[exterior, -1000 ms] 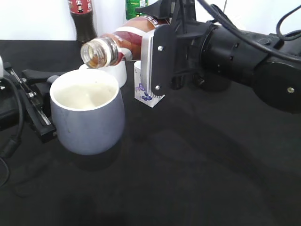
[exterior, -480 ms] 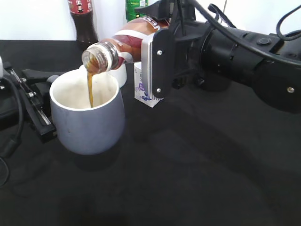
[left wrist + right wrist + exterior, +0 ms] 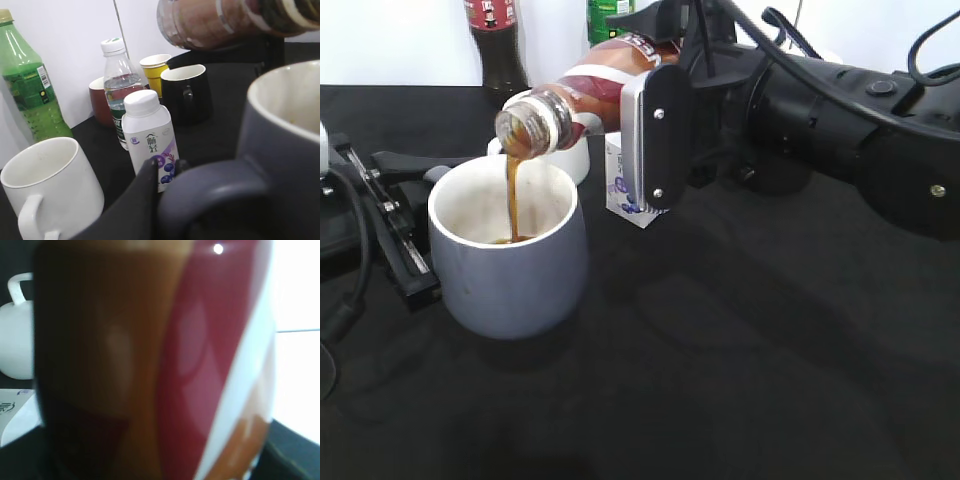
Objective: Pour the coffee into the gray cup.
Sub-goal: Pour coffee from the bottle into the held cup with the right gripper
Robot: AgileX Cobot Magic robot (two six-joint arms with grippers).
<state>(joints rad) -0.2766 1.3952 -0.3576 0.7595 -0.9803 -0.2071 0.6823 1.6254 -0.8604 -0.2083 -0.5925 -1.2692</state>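
Observation:
The gray cup [image 3: 510,265] is held above the black table at the left. My left gripper [image 3: 400,245] is shut on its handle; the handle [image 3: 215,187] and one black finger [image 3: 165,167] show in the left wrist view. My right gripper [image 3: 650,110] is shut on the coffee bottle [image 3: 595,85] and holds it tilted, mouth down, over the cup. A thin brown stream [image 3: 512,195] runs from the mouth into the cup, and a little coffee lies at the bottom. The bottle fills the right wrist view [image 3: 150,360] and hides the fingers there.
A small white yogurt bottle [image 3: 625,190] stands just behind the cup, under the right gripper. A white mug [image 3: 45,185], a green bottle [image 3: 27,85], a water bottle [image 3: 120,85], a black mug [image 3: 187,92] and a cola bottle [image 3: 498,45] stand further back.
The bottle has tipped further down. At first nothing flowed; now a steady stream runs into the cup and coffee gathers inside. The cup has barely shifted.

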